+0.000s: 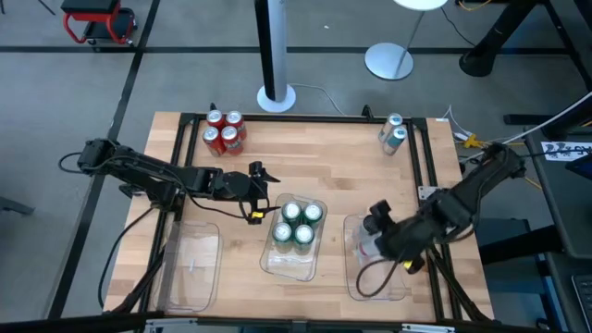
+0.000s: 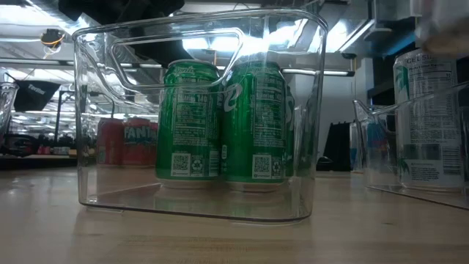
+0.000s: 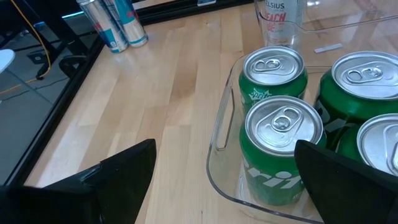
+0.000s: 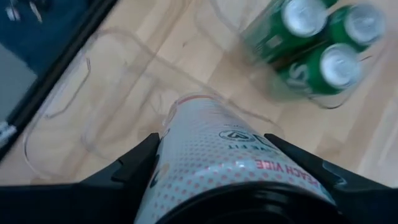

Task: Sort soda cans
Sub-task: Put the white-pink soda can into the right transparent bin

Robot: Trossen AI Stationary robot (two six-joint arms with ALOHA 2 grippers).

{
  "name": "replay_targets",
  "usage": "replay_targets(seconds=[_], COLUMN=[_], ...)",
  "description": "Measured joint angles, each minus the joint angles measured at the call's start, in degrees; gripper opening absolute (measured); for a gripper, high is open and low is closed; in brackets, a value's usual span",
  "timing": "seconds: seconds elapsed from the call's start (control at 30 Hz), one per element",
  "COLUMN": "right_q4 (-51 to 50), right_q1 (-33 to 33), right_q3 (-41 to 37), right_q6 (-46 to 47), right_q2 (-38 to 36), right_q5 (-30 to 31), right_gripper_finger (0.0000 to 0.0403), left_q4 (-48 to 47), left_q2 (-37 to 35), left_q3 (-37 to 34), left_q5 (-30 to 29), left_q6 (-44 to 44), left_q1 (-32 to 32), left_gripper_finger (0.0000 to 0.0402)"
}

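Soda cans: four green (image 1: 298, 222), four red (image 1: 223, 131), two silver (image 1: 393, 132), another (image 4: 217, 163) in clenched right gripper (image 1: 377, 239).

A pale wooden tabletop (image 1: 314, 153) with a black metal frame stands on a grey floor (image 1: 55, 102). Beyond its far edge rise a black and white pole on a round base (image 1: 276, 96) and a second round white base (image 1: 388, 61). A red stool (image 1: 97, 20) sits far left. Ceiling lights (image 2: 220, 42) glow overhead in the low view.
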Motion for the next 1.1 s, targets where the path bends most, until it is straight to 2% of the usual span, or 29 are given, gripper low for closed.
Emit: replay_targets(seconds=[0.17, 0.43, 0.9, 1.1], right_q4=[0.2, -6.2, -0.2, 1.7], right_q1=[1.8, 3.0, 2.7, 2.8], right_q3=[0.0, -1.0, -15.2, -17.7], right_q6=[2.7, 10.2, 10.1, 9.7], right_q2=[3.5, 7.2, 7.5, 7.5], right_q5=[0.1, -4.2, -6.8, -6.5], right_gripper_finger=[0.0247, 0.0247, 0.0247, 0.0251], left_q4=[0.0, -0.1, -0.2, -0.2], left_q2=[0.0, 0.0, 0.0, 0.0], left_q3=[0.0, 0.0, 0.0, 0.0], left_q5=[0.0, 0.0, 0.0, 0.0], left_q6=[0.2, 2.0, 2.3, 2.3], left_q1=[0.0, 0.0, 0.0, 0.0], left_gripper_finger=[0.0371, 0.0371, 0.0371, 0.0371])
